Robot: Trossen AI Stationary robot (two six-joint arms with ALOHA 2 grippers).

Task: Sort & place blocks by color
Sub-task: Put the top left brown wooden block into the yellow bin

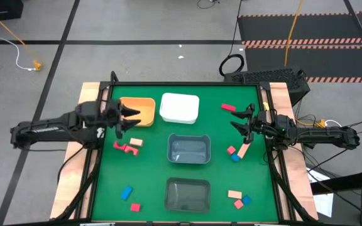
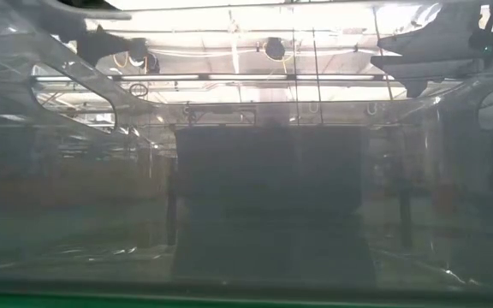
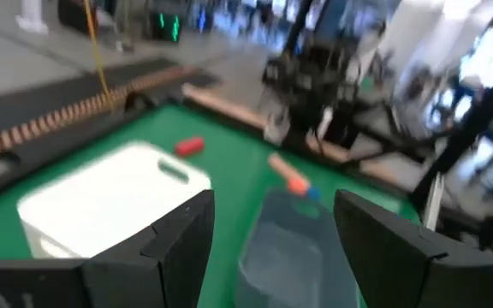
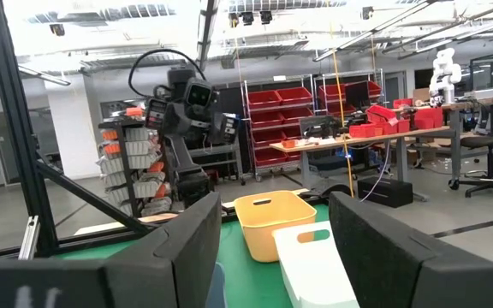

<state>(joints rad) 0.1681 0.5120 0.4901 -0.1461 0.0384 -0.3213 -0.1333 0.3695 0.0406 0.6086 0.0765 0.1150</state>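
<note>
My left gripper [image 1: 128, 119] is open and empty, raised over the left edge of the orange bin [image 1: 142, 110]. My right gripper [image 1: 239, 119] is open and empty near the table's right side. It is just near of a red block [image 1: 228, 107] and far of a tan bar [image 1: 243, 150], a salmon block [image 1: 231, 150] and a blue block [image 1: 235, 157]. Red pieces [image 1: 126, 148] and a tan block [image 1: 136, 142] lie on the green mat near the left gripper. The left wrist view shows open fingers [image 3: 272, 248], and so does the right wrist view [image 4: 272, 248].
A white bin [image 1: 180, 108] stands at the far middle, a grey bin [image 1: 189, 149] at the centre and a darker grey bin [image 1: 188, 193] at the near middle. More blocks lie near left [image 1: 126, 192] and near right [image 1: 238, 199]. Wooden rails edge the mat.
</note>
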